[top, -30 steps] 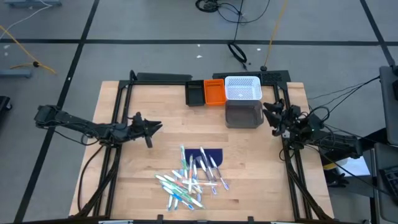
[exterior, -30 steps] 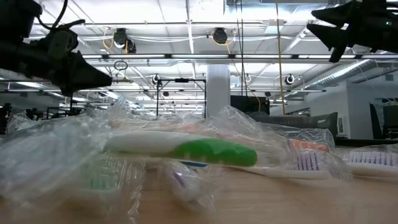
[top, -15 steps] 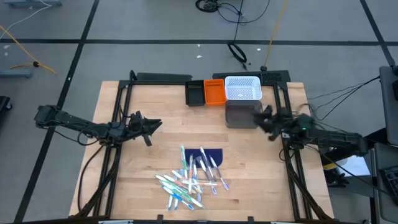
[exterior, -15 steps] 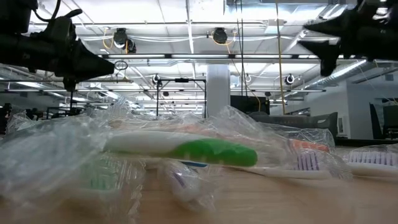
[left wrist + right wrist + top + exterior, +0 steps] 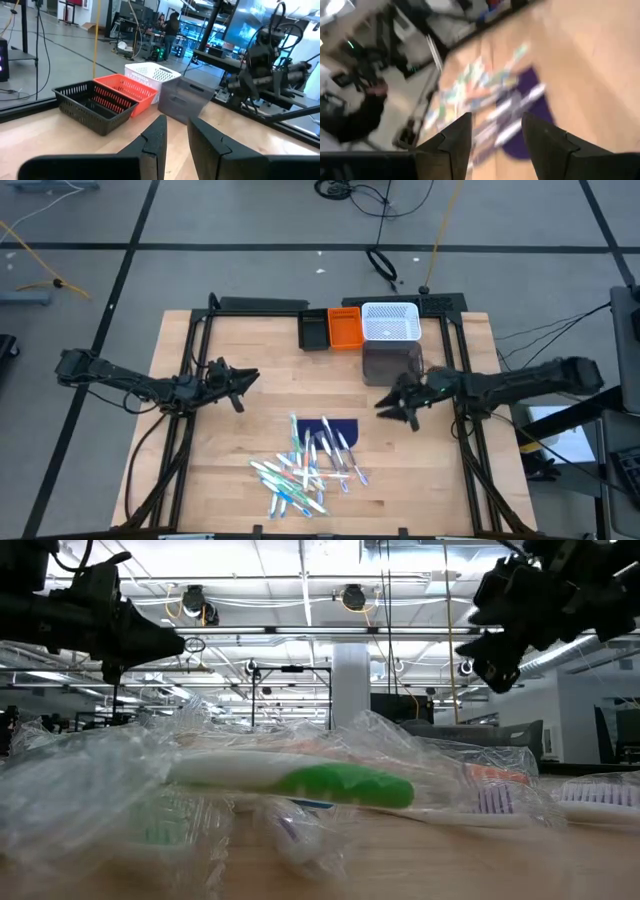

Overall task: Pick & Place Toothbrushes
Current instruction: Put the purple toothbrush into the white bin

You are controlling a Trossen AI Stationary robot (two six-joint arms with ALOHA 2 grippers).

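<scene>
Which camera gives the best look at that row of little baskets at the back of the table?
The left wrist view: the black basket, orange basket, white basket and grey bin show large, side on. The high view shows them small from above. The other two miss them.

On the wooden table (image 5: 250,350), toward twelve o'clock, a black bin (image 5: 313,330), orange bin (image 5: 346,327), white basket (image 5: 390,321) and grey box (image 5: 392,363) stand together; a dark blue mat (image 5: 340,428) lies toward six.

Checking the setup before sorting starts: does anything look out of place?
The toothbrushes lie in a jumbled, criss-crossed heap, partly over the dark blue mat, none in the bins.
</scene>
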